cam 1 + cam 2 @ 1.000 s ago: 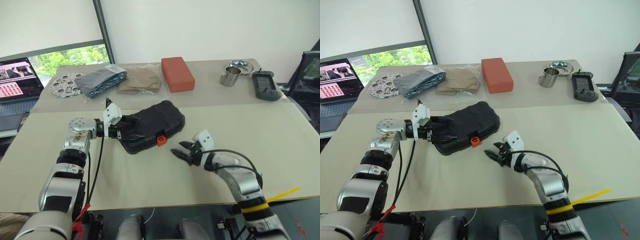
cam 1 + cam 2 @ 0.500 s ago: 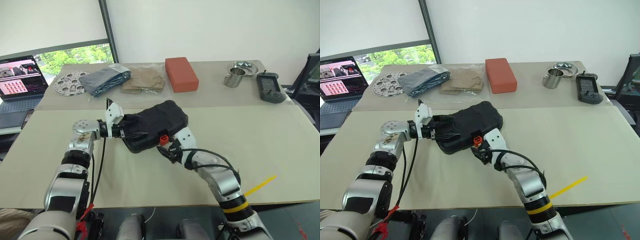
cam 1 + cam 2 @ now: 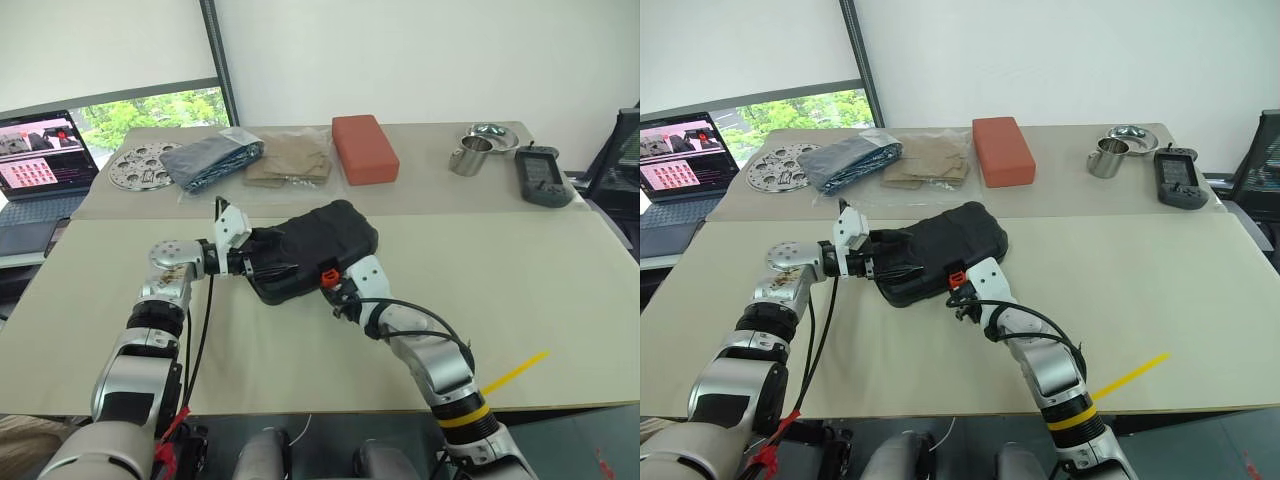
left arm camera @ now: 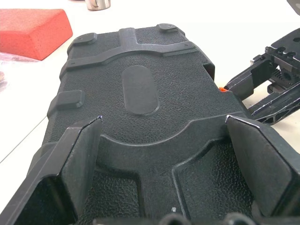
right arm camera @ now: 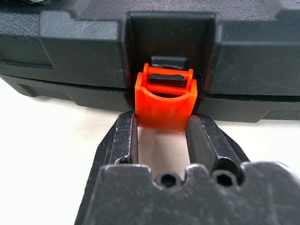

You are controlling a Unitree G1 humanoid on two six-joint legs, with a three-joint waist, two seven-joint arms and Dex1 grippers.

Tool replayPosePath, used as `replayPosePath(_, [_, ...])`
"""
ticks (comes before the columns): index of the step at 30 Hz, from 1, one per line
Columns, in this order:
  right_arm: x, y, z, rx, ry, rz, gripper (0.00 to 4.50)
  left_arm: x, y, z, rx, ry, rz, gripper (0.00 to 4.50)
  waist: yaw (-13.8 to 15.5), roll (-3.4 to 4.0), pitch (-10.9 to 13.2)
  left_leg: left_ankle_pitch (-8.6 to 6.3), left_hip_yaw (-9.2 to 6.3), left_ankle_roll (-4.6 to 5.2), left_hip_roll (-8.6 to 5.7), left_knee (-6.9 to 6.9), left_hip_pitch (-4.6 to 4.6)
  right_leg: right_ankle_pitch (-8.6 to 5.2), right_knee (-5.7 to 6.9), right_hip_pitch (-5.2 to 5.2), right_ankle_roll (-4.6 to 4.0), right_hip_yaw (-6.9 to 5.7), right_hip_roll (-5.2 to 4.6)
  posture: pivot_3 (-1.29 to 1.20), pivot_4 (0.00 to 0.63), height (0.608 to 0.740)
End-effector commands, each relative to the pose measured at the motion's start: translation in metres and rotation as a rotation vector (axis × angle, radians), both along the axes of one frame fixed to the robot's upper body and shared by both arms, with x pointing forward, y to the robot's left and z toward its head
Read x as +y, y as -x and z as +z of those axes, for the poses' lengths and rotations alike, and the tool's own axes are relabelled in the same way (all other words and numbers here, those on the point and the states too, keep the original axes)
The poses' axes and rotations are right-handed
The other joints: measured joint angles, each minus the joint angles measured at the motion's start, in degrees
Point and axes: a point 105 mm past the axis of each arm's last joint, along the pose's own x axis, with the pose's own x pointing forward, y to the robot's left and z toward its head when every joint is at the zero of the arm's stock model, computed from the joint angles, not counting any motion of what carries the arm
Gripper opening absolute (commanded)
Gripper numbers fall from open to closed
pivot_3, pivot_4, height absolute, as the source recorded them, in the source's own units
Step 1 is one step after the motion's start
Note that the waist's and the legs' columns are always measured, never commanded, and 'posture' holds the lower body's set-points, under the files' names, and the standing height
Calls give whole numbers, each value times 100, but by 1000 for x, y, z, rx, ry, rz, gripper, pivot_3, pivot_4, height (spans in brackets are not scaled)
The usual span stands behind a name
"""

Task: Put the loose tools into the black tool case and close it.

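While shut, black tool case (image 3: 312,248) lies diagonally.

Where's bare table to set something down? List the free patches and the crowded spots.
Free: the near table right of the black case, and the strip in front of it. Crowded: the far table, lined with the perforated disc, bagged items, red block, steel cups and handset. Both grippers, left and right, flank the case.

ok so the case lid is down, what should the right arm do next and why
Probably press the orange latch up against the black tool case until it snaps. The right pincer already brackets the latch, which hangs unfastened, while the left pincer straddles the case's end to steady it.
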Motion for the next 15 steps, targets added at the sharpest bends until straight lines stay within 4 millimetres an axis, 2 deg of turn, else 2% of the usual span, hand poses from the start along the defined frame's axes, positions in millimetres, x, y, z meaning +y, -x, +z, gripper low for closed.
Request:
replayPosePath(1, [-1,1,27,-111,9,4,1188,-16,3,-18,12,-99,-52,4500,11,1,0,0,0,0,0,0,-1,0,0,0,0,0,0,0,150,740])
replayPosePath(15, [-2,5,42,-190,8,10,1187,-20,1,-29,15,-183,-60,4500,19,-1,-16,3,-13,5,-10,0,-10,-1,-7,4,2,-1,-2,0,150,740])
